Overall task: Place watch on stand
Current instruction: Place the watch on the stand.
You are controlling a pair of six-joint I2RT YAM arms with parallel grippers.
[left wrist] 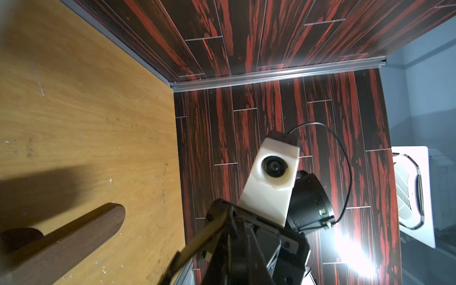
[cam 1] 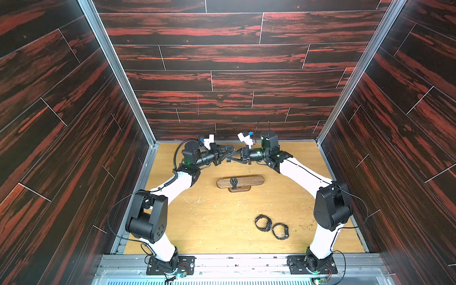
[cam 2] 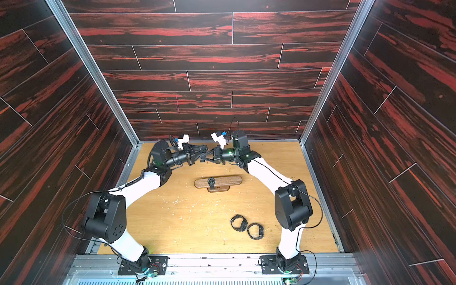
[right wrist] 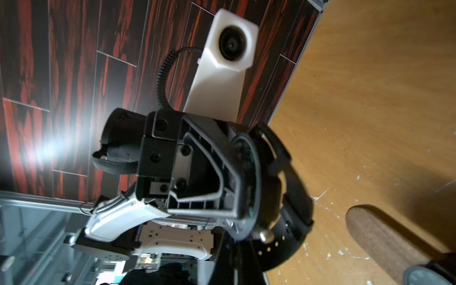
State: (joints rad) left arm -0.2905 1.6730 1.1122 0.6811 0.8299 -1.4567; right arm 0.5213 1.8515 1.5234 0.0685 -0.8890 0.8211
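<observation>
Top views: both arms meet above a scratched light-wood table [cam 1: 209, 222], enclosed by dark red-streaked plank walls [cam 1: 234, 59].
Left gripper [cam 1: 228, 149] clenches a watch [right wrist: 283, 187]; right gripper [cam 1: 230, 158] is clenched beside it. In front of them the stand [cam 1: 249, 181] carries a second watch [cam 1: 234, 181]; two dark watches [cam 1: 271, 227] lie nearer. No legible writing.

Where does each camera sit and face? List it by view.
Top views: high at the front, looking down into the booth; left arm and right arm whole.
Left wrist: on the left arm, facing the right arm's camera.
Right wrist: on the right arm, facing the left arm's camera and a watch.
Shared: all views show the stand.
</observation>
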